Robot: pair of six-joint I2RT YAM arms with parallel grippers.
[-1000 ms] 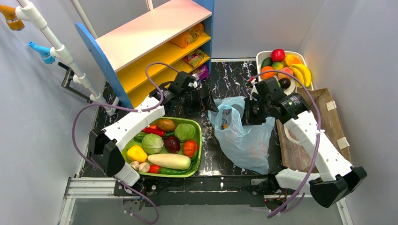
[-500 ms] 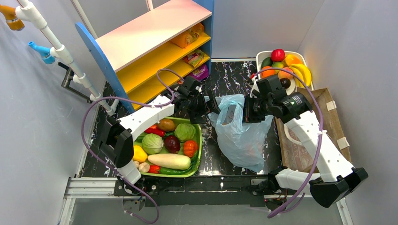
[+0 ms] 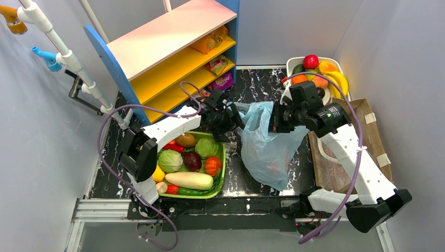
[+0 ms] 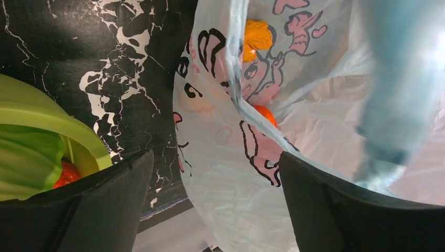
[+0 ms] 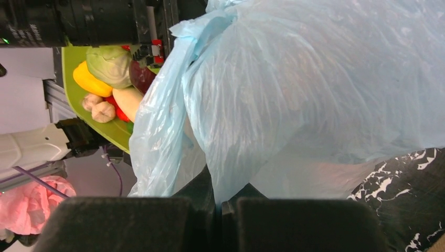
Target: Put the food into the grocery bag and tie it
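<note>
Jaws of the left gripper [image 4: 216, 157] stand wide apart with nothing clamped between them. A printed side of the light-blue grocery bag [image 3: 267, 147] fills the gap, and whether its film touches either finger cannot be told. Through the thin plastic show a round orange fruit [image 4: 264, 114] and, higher up, a crumpled yellow-orange item [image 4: 257, 35], both inside the bag. The right gripper [image 5: 220, 202] is fully closed, pinching a gathered fold of the bag's upper part between its fingertips. From above, the bag's top sits between the two grippers over the black marbled tabletop [image 3: 257, 84]. Its body reaches toward the near edge of the table, between the green vegetable tray [image 3: 224, 163] on the left and the flat brown paper bag [image 3: 367, 126] on the right. The left gripper is just beside the bag's left upper edge, above the far corner of the tray.
</note>
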